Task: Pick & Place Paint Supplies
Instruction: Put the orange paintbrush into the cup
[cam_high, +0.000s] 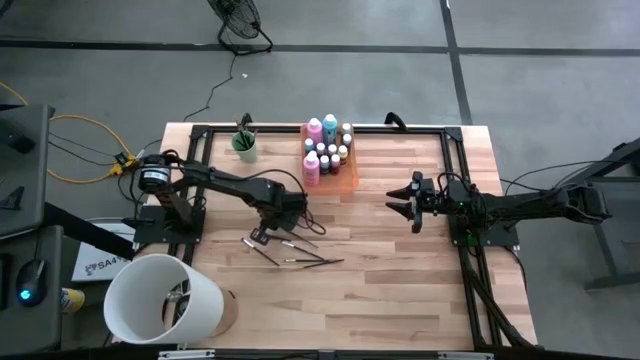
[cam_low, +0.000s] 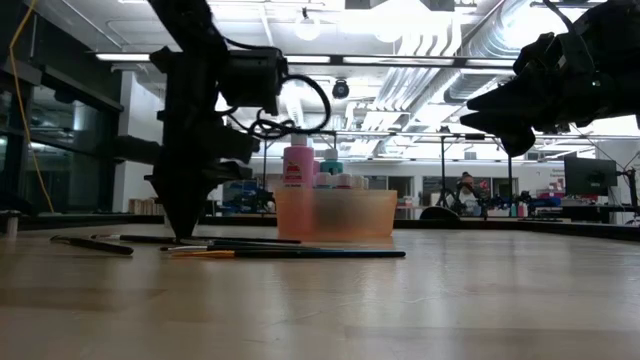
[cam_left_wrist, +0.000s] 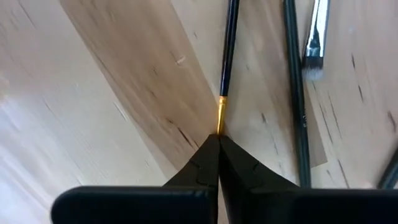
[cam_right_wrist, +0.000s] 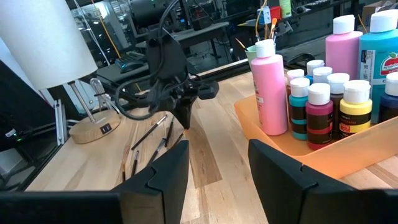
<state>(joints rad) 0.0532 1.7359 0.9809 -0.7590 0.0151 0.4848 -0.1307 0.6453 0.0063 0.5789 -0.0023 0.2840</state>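
Now your left claw (cam_left_wrist: 218, 144) is pinched tight on the gold-banded brush (cam_left_wrist: 227, 56). Lift it slowly and straight up, clear of the other brushes (cam_left_wrist: 296, 93). Your right claw (cam_right_wrist: 217, 163) waits, half open.

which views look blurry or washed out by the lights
Low view: the orange tray is soft, ceiling lights glare, and the left pincer is a dark silhouette. Left wrist view: sharp on the brush. Right wrist view: crisp bottles.

— What is the worktop (cam_high: 400, 270) made of?
— Pale wood, smooth, with dark streaks.
— And the brush (cam_left_wrist: 227, 56)?
— A shiny dark handle with a gold metal band. The orange tray (cam_right_wrist: 348, 149) looks like see-through plastic.
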